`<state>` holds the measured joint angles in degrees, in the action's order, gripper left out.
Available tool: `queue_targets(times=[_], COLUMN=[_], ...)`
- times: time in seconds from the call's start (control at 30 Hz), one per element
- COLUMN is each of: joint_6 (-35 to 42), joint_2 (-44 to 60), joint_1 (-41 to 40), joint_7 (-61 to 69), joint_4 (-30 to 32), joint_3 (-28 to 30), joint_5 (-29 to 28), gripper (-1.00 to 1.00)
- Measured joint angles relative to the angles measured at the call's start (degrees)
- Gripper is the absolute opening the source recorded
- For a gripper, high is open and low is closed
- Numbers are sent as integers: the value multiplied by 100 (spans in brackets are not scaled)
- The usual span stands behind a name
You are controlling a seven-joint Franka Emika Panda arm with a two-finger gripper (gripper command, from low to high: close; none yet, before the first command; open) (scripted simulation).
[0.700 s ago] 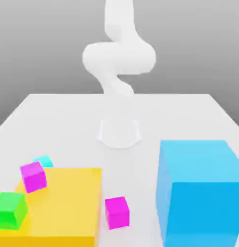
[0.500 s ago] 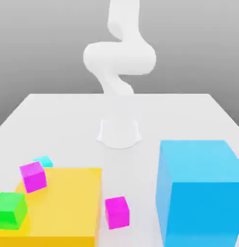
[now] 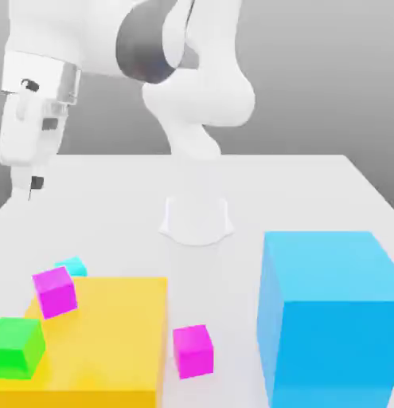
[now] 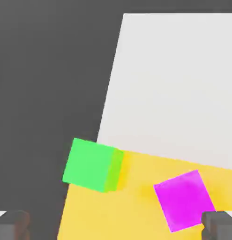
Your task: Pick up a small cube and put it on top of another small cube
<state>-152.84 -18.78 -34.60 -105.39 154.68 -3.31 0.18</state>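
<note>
Grey backdrop behind a white table (image 3: 311, 191). On it lies a flat yellow slab (image 3: 112, 335), the cyan cube (image 3: 72, 265) just behind its far corner, a magenta cube (image 3: 55, 291) tilted there. My gripper (image 4: 115, 226) hangs above, fingers spread wide, holding nothing.

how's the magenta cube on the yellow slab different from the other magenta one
The magenta cube on the yellow slab sits raised on the slab's far corner toward the exterior view's left, while the other magenta cube rests on the white table beside the slab's right edge. The first is turned at an angle to the slab's edges; the second sits closer to square with them. Both are plain magenta and look alike in size.
</note>
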Motion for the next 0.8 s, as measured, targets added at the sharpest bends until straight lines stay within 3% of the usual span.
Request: queue_targets(times=[0.43, 0.7, 0.73, 0.8], joint_6=[-1158, -2447, -2582, -2585], joint_2=[1487, 3056, 3220, 3220], joint_1=[-1451, -1532, -1536, -1536], joint_7=[-3284, -3541, -3539, -3539], joint_4=[1252, 1082, 1055, 1055], joint_3=[299, 336, 333, 333], joint_5=[-32, -52, -53, -53], gripper=[0, 0, -100, -100])
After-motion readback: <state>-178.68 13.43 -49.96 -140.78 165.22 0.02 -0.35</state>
